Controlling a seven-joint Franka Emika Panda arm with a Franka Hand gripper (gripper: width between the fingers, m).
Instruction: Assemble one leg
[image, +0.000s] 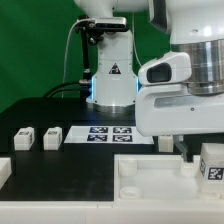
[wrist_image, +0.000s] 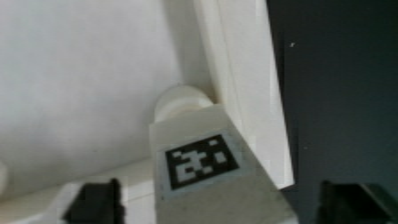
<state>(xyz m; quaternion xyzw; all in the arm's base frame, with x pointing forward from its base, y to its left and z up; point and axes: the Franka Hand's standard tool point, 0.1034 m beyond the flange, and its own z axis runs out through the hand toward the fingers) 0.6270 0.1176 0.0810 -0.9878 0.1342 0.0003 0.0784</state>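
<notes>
At lower right, one leg (image: 212, 165) stood on a corner of the tray piece (image: 150, 172); the gripper (wrist_image: 217, 203) straddled it, jaws apart, untouching. Screwing down probably lay ahead.

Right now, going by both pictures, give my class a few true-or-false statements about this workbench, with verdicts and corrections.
1. Two small white blocks stand side by side on the black table. True.
2. The marker board lies on top of the white tray. False: it lies on the table, behind the tray.
3. In the wrist view, the leg sits between the fingers of the end effector. True.
4. The end effector is squeezed fully shut with nothing between its fingers. False: the fingers stand apart, with a gap on either side of the leg.
</notes>
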